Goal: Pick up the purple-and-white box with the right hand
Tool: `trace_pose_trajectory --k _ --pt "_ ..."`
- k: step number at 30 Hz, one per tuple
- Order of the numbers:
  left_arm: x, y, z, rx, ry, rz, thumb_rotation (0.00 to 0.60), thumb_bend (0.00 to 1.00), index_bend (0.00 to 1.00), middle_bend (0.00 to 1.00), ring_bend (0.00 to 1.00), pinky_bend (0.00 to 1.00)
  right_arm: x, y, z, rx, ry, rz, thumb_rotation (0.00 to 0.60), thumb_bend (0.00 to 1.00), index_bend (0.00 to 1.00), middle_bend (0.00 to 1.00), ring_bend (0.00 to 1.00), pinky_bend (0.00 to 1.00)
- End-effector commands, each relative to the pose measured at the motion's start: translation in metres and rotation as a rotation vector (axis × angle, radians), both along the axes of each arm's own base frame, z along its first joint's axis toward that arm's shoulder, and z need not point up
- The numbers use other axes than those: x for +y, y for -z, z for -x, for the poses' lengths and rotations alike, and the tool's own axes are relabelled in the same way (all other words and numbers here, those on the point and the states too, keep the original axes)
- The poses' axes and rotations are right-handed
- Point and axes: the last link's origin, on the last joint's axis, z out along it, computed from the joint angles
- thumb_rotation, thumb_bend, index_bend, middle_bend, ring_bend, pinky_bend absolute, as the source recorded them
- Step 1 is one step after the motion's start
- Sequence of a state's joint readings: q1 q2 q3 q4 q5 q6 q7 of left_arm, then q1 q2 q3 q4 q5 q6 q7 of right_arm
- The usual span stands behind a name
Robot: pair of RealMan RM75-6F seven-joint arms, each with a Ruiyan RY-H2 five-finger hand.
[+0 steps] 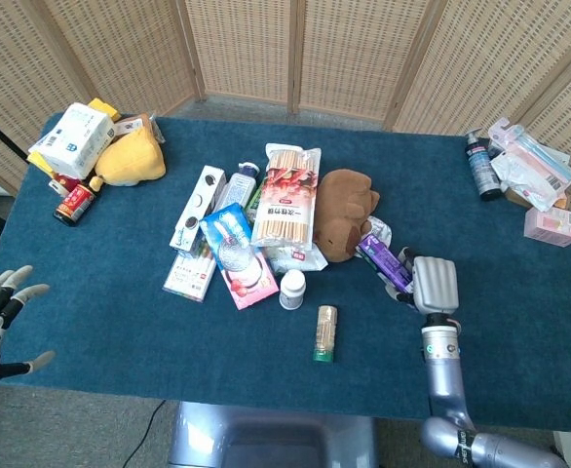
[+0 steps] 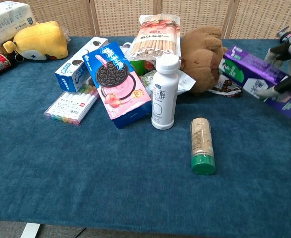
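Illumination was bright, even and diffuse, casting only soft, short shadows. Both views were sharp, except for slight motion blur on the purple-and-white box [image 2: 262, 79] in the chest view.

Right robot hand [image 2: 290, 59] cropped by chest view's edge; purple-and-white box [image 2: 262, 79] blurred there.
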State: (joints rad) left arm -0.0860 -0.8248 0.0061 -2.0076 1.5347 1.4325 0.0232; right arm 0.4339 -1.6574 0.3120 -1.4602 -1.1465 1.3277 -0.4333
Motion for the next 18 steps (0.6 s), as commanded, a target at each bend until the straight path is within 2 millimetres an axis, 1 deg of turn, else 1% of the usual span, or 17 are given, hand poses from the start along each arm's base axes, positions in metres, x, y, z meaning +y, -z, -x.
trace_pose_trajectory --k 1,5,8,11,14,18 --pt "0.0 0.0 0.0 -0.001 0.001 0.003 0.6 0.0 0.22 0.0 0.0 0.0 0.002 -0.024 -0.009 -0.008 -0.037 0.057 0.6 0.29 0.53 0.92 0.89 1.0" --pt "0.0 0.0 -0.001 -0.006 0.006 0.005 0.6 0.0 0.22 0.0 0.0 0.0 0.003 -0.054 -0.027 -0.024 -0.086 0.126 0.6 0.29 0.54 0.92 0.89 1.0" --pt "-0.001 0.0 -0.002 -0.009 0.009 0.006 0.6 0.0 0.22 0.0 0.0 0.0 0.005 -0.073 -0.044 -0.033 -0.122 0.161 0.6 0.29 0.54 0.92 0.89 1.0" --pt "-0.002 0.0 -0.002 -0.012 0.012 0.007 0.6 0.0 0.22 0.0 0.0 0.0 0.008 -0.087 -0.06 -0.04 -0.161 0.18 0.6 0.3 0.54 0.92 0.89 1.0" --pt "-0.002 0.0 -0.003 -0.015 0.015 0.009 0.6 0.0 0.22 0.0 0.0 0.0 0.012 -0.097 -0.075 -0.043 -0.196 0.193 0.6 0.3 0.54 0.93 0.9 1.0" --pt "-0.003 -0.001 -0.003 -0.018 0.017 0.01 0.6 0.0 0.22 0.0 0.0 0.0 0.016 -0.104 -0.09 -0.043 -0.229 0.205 0.6 0.29 0.54 0.93 0.9 1.0"
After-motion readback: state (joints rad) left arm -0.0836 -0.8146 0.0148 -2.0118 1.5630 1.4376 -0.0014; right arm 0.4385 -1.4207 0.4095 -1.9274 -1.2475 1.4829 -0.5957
